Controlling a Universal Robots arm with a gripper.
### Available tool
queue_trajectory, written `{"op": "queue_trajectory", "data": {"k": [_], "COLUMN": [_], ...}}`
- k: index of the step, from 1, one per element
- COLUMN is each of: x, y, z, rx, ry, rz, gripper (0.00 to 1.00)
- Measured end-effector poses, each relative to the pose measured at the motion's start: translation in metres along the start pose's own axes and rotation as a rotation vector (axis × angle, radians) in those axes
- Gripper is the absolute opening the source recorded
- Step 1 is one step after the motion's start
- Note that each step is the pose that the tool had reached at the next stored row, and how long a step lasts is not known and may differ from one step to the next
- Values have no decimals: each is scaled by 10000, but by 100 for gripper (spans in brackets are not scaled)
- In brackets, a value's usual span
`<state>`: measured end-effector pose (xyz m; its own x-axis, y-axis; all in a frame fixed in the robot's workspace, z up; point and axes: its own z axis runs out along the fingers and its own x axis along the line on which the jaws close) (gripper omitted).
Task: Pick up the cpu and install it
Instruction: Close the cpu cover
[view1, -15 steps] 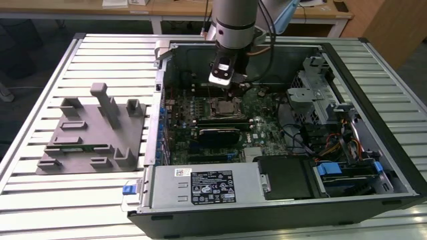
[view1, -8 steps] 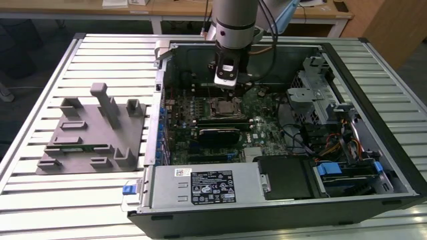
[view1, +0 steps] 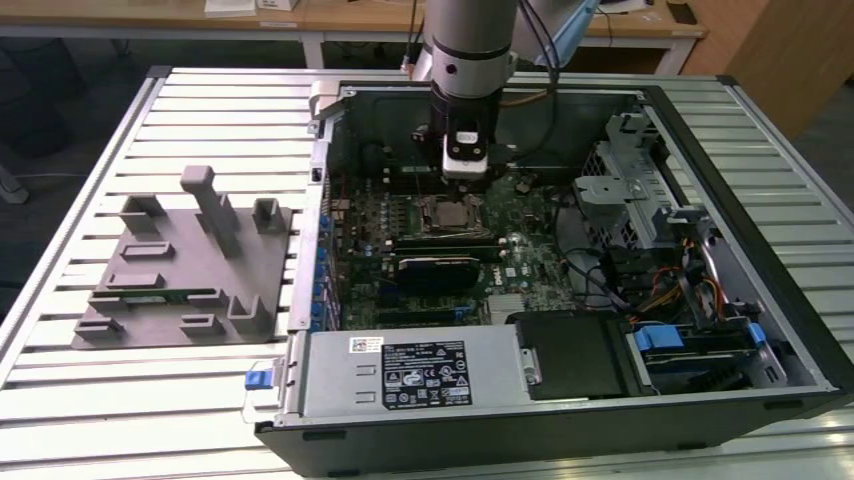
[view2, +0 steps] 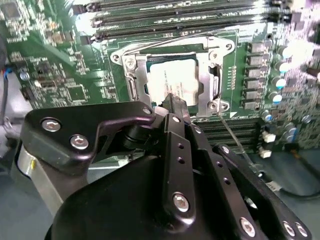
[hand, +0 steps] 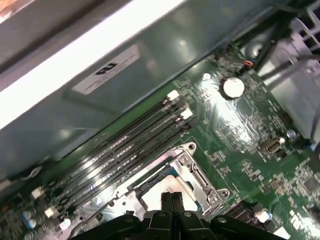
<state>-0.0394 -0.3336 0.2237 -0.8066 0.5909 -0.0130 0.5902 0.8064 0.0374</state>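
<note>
Inside open computer case (view1: 801, 330) on counter (view1: 134, 400), gripper (view2: 171, 101) hangs straight over socket (view2: 131, 67). Fingers (hand: 166, 200) pinched together, nothing between them. cpu (view2: 172, 80) lies flat within socket frame, fingertips above it. Narrow tip likely there to fit inside frame and nudge chip square.

The cpu (view2: 172, 80) lies flat inside the socket (view2: 137, 75), its silver top bright and the metal frame around it on all sides. The black gripper (view2: 172, 102), its fingers drawn together into one narrow tip, hangs over the cpu; whether it touches cannot be told. Beyond the socket run long dark memory slots (view2: 175, 25), parallel to one another. A row of small cylindrical capacitors (view2: 280, 82) stands on the green board (view2: 50, 75) beside the socket. A thin metal lever (view2: 235, 142) slants from one socket corner alongside the gripper's linkage.
</note>
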Motion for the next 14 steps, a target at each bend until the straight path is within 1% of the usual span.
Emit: {"op": "queue_trajectory", "data": {"k": [14], "x": [0], "y": [0], "z": [2], "rx": [-6], "ry": [76], "rz": [-2550], "gripper": [11]}}
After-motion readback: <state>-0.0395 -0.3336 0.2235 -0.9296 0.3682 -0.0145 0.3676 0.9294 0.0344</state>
